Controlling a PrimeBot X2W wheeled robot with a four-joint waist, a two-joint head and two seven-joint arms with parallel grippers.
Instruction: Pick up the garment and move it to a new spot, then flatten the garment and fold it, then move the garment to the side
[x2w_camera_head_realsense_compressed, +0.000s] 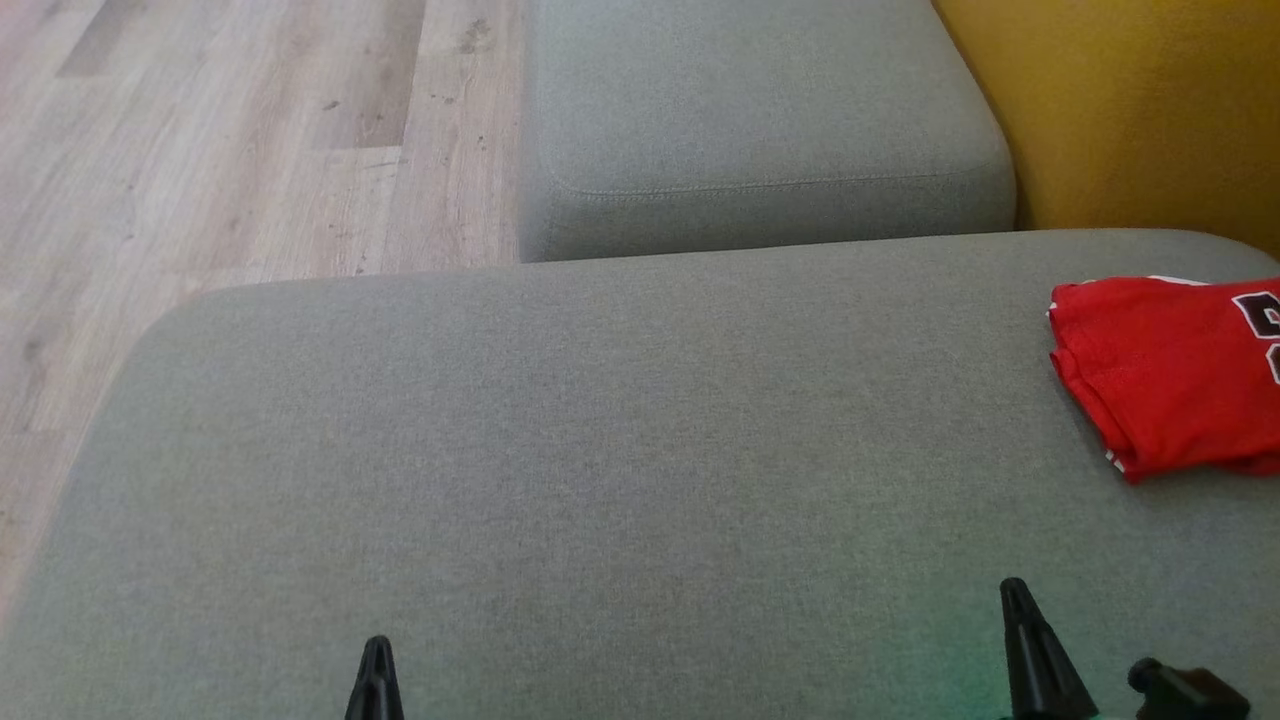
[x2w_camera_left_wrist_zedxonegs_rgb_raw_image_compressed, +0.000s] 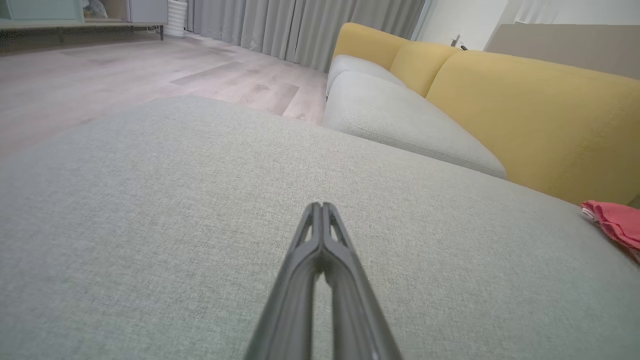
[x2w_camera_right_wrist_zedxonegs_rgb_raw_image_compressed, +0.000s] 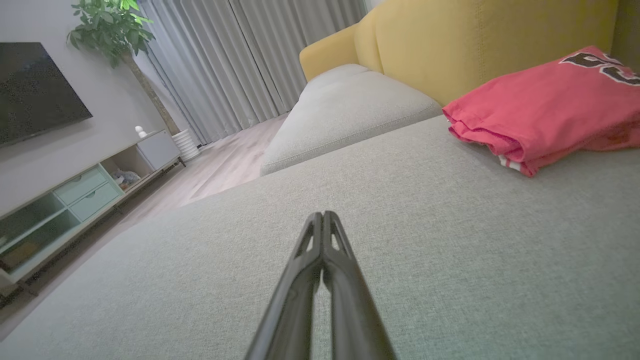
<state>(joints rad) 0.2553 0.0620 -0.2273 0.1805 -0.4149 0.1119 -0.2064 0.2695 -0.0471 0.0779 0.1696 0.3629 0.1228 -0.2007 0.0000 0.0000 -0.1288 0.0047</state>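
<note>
A folded red garment (x2w_camera_head_realsense_compressed: 1165, 375) with black lettering lies at the far right of the grey sofa cushion (x2w_camera_head_realsense_compressed: 600, 450), partly cut off by the head view's edge. It also shows in the right wrist view as the garment (x2w_camera_right_wrist_zedxonegs_rgb_raw_image_compressed: 545, 110), up and to the right of the fingers, and as a red corner (x2w_camera_left_wrist_zedxonegs_rgb_raw_image_compressed: 615, 225) at the left wrist view's right edge. My left gripper (x2w_camera_head_realsense_compressed: 376, 650) is shut and holds nothing, low over the cushion's near edge. My right gripper (x2w_camera_head_realsense_compressed: 1015, 595) is shut too, apart from the garment and nearer me.
A second grey seat cushion (x2w_camera_head_realsense_compressed: 760, 120) lies beyond the first, with the yellow backrest (x2w_camera_head_realsense_compressed: 1130, 110) to the right. Wooden floor (x2w_camera_head_realsense_compressed: 220, 140) runs along the left. A TV cabinet (x2w_camera_right_wrist_zedxonegs_rgb_raw_image_compressed: 75, 200), a plant and curtains stand farther off.
</note>
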